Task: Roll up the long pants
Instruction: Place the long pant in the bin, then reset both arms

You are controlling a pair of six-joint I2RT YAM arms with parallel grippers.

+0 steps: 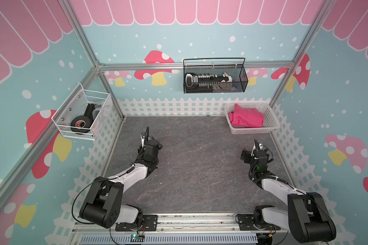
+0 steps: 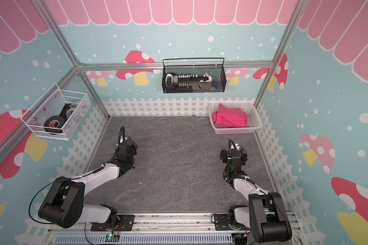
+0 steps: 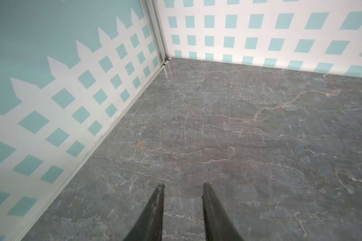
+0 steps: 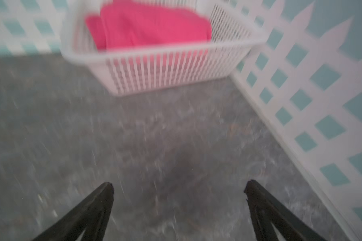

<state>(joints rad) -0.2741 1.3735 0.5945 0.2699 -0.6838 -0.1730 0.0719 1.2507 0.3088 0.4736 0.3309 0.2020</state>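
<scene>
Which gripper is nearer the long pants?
Right. The right gripper hangs in front of the basket holding the long pants; the left gripper is far across the table.

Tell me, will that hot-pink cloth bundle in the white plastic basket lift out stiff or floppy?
Probably floppy: the hot-pink cloth bundle lies in soft folds, so it should sag and unfurl. The white slatted basket looks light and might drag along.

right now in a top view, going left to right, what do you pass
white wire bin with the tape roll → left gripper → black mesh basket → white basket holding the long pants
</scene>
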